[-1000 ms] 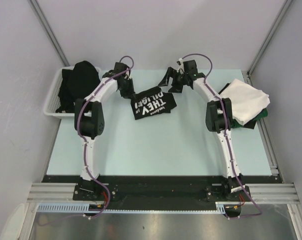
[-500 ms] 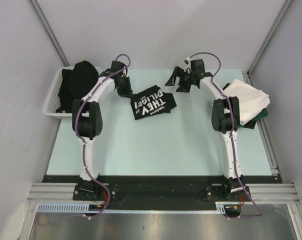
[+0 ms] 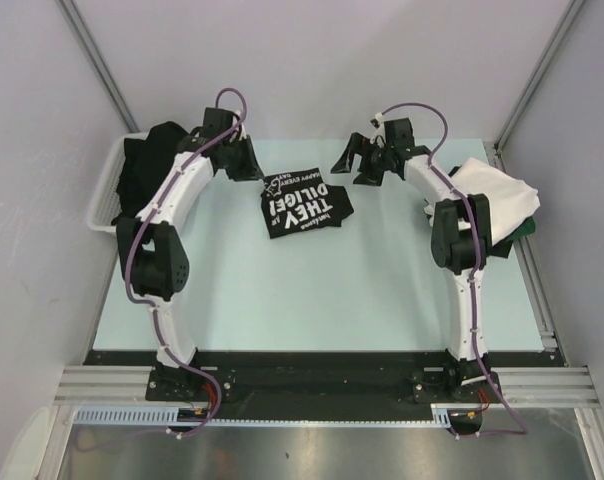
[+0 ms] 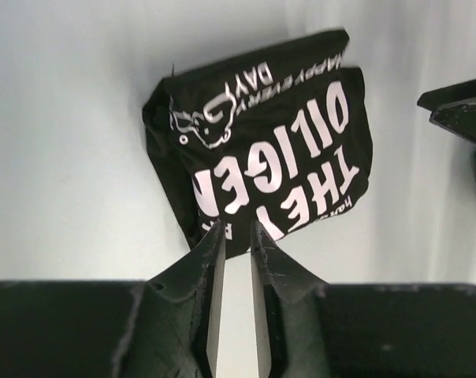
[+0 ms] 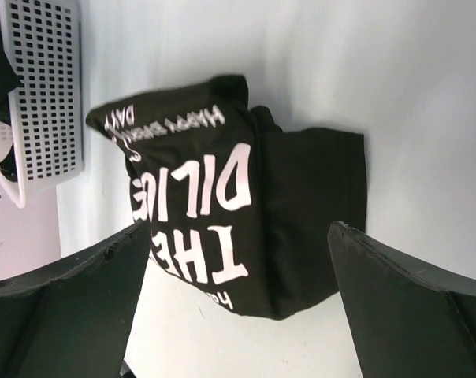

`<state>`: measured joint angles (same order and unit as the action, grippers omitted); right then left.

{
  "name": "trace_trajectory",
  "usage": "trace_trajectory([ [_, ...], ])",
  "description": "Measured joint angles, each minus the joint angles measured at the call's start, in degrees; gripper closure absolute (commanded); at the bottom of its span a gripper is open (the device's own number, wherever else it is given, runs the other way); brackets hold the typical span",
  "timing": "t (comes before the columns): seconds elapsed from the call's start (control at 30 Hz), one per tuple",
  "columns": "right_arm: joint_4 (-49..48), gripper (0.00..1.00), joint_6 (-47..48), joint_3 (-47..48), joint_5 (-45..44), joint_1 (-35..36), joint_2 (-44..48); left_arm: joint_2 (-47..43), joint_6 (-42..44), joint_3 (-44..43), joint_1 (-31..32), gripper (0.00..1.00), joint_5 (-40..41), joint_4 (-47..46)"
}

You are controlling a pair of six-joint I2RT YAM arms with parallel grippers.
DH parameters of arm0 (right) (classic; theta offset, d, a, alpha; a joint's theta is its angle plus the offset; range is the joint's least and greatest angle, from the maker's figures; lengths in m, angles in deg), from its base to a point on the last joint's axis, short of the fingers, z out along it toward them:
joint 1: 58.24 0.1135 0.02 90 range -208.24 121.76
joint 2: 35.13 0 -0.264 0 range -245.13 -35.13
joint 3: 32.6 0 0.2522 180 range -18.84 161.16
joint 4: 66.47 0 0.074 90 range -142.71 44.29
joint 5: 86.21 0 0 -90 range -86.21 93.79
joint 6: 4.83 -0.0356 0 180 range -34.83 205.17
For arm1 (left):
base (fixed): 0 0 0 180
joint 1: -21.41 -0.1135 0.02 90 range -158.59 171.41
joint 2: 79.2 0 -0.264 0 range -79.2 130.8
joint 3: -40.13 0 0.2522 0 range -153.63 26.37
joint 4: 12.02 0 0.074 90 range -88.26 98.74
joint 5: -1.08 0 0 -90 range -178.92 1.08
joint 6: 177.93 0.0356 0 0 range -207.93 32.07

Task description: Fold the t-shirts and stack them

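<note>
A folded black t-shirt with white block lettering point(image 3: 307, 206) lies on the table at the back centre; it also shows in the left wrist view point(image 4: 277, 150) and the right wrist view point(image 5: 238, 213). My left gripper point(image 3: 250, 163) hovers just left of it, its jaws a narrow gap apart and empty point(image 4: 236, 230). My right gripper point(image 3: 352, 167) is wide open and empty just right of the shirt point(image 5: 239, 232). A folded white t-shirt point(image 3: 492, 195) lies on top of a dark green one point(image 3: 525, 229) at the right edge. More black t-shirts point(image 3: 157, 160) are heaped in the basket.
The white slotted basket point(image 3: 104, 203) stands at the table's back left and shows in the right wrist view point(image 5: 45, 94). The pale table point(image 3: 312, 290) ends in a black strip by the arm bases. Grey walls and metal rails close in the sides.
My left gripper has drawn back up and left from the lettered shirt's left corner toward the basket. More small lettering shows at that corner. My right gripper has shifted slightly right.
</note>
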<state>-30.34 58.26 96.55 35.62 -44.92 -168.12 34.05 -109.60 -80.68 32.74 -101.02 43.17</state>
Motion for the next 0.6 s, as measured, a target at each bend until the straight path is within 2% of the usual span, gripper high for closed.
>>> trace_trajectory([
  [0.13,0.04,0.00,-0.04,-2.54,0.13,0.07,1.25,0.09,-0.83,3.80,0.35,0.84,-2.54,-1.27],
  [0.4,3.69,0.00,2.19,-3.98,-1.99,2.58,5.62,5.86,-1.33,4.42,1.62,0.81,-5.11,-3.67],
  [0.47,4.66,0.00,2.56,-6.51,-3.02,3.93,8.41,7.23,-1.38,4.26,1.79,0.81,-5.20,-3.82],
  [0.6,3.80,0.00,2.45,-17.66,-5.09,6.54,16.92,9.40,-1.38,4.07,2.03,0.81,-5.31,-3.98],
])
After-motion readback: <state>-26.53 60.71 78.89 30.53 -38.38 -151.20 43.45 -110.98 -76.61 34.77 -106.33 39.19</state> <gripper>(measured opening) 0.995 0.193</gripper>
